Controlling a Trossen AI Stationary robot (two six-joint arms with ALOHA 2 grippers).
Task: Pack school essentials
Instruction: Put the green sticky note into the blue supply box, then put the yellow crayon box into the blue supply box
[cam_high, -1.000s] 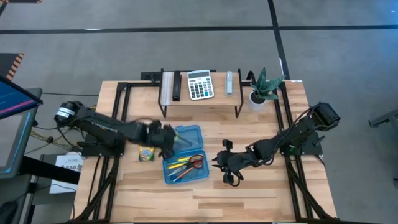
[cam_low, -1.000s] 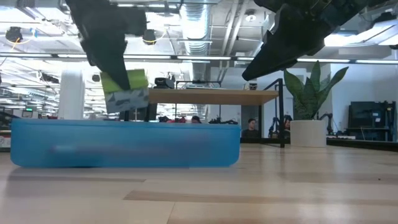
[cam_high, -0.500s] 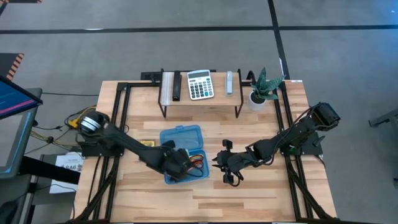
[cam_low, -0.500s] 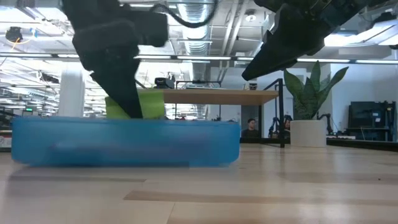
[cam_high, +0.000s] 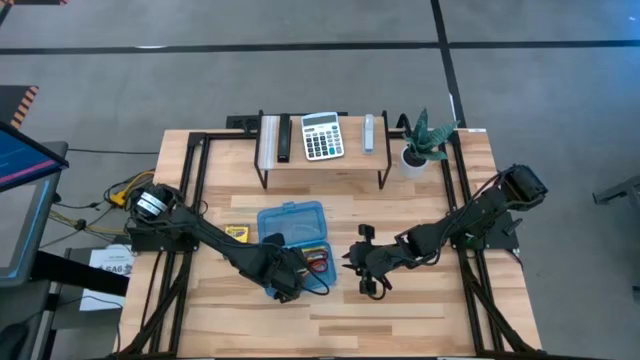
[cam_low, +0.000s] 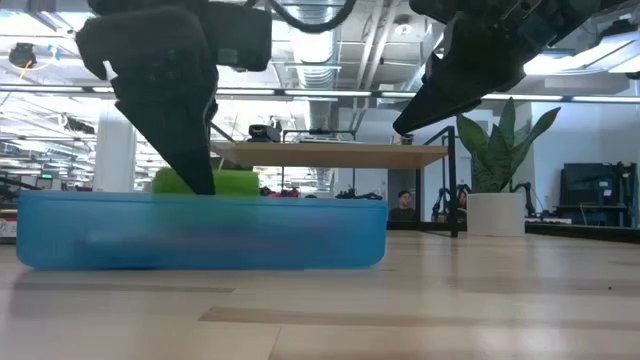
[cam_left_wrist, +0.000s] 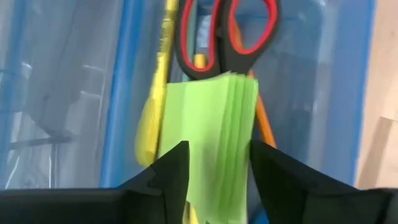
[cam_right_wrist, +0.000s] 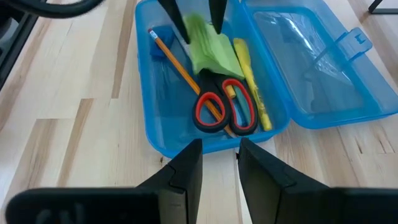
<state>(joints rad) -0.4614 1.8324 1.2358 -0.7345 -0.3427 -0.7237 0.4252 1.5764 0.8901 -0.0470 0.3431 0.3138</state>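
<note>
A blue plastic box lies open at mid-table, its lid (cam_high: 292, 220) on the far side and its tray (cam_right_wrist: 146, 106) on the near side. In the tray lie red-handled scissors (cam_right_wrist: 224, 109), an orange pencil (cam_right_wrist: 180, 68), a yellow marker (cam_right_wrist: 252, 81) and a lime-green sticky-note pad (cam_left_wrist: 211, 137). The pad rests on the scissors' blades and the pencils. My left gripper (cam_left_wrist: 217, 149) reaches down into the tray, open, one finger on either side of the pad. My right gripper (cam_right_wrist: 219, 162) hovers open and empty just right of the tray. A yellow-green crayon box (cam_high: 235, 232) lies on the table left of the lid. My left gripper comes at the sticky-note pad's left end (cam_left_wrist: 214, 186) from above, slanting down, its fingers (cam_left_wrist: 177, 168) flanking the pad's two sides. The pad lies tilted on the scissors and pencils in the tray. Whether the fingers touch it, I cannot tell.
A black-framed shelf along the far edge carries a grey-white calculator (cam_high: 322, 135) and a few small things. A small potted plant (cam_high: 425, 140) stands at its right end. Bare tabletop lies in front of the tray toward the near edge.
My left gripper has carried the sticky-note pad from over the lid toward the near edge and down into the tray, then opened. The pad hung tilted under the fingers before; it now lies, still tilted, on the scissors and pencils.
</note>
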